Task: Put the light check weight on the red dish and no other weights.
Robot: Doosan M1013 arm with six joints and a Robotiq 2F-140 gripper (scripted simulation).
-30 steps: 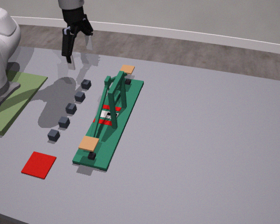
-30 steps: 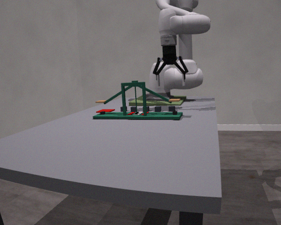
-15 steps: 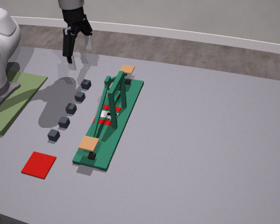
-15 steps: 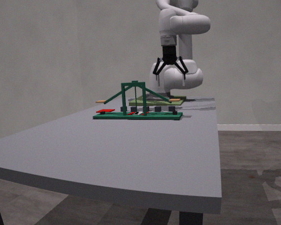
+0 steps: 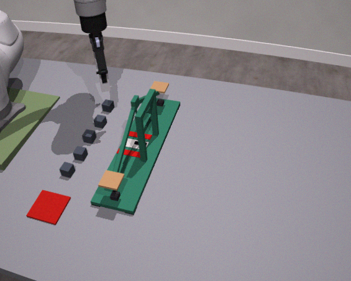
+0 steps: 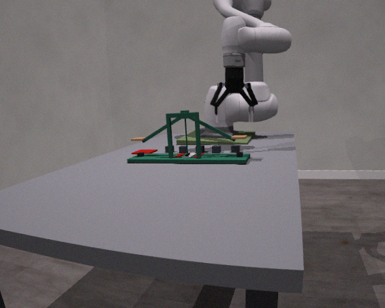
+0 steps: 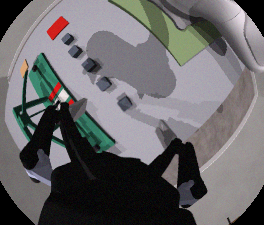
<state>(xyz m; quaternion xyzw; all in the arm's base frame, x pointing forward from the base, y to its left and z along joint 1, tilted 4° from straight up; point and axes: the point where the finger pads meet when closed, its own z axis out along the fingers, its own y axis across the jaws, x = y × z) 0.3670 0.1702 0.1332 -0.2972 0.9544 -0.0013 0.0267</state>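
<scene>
Five dark, look-alike cube weights stand apart in a row, including the far one (image 5: 107, 105) (image 7: 125, 103), the middle one (image 5: 89, 136) (image 7: 89, 65) and the near one (image 5: 67, 170) (image 7: 68, 38). The red dish (image 5: 48, 207) (image 6: 144, 151) (image 7: 57, 28) lies flat and bare beyond the near end of the row. The green rocker balance (image 5: 153, 155) (image 6: 188, 161) stands beside the row. Its near pan (image 5: 111, 179) and far pan (image 5: 159, 86) are empty, and its pointer (image 6: 186, 136) hangs over the white field. My gripper (image 5: 104, 86) (image 6: 234, 119) (image 7: 122, 116) is open and empty, above and beyond the far weight.
An olive base board (image 5: 7, 152) (image 6: 212, 140) (image 7: 182, 44) lies under the robot's foot, on the other side of the row from the balance. The balance's upright frame (image 5: 140, 133) and beam rise above its base. The table's far edge is behind the gripper in the top view.
</scene>
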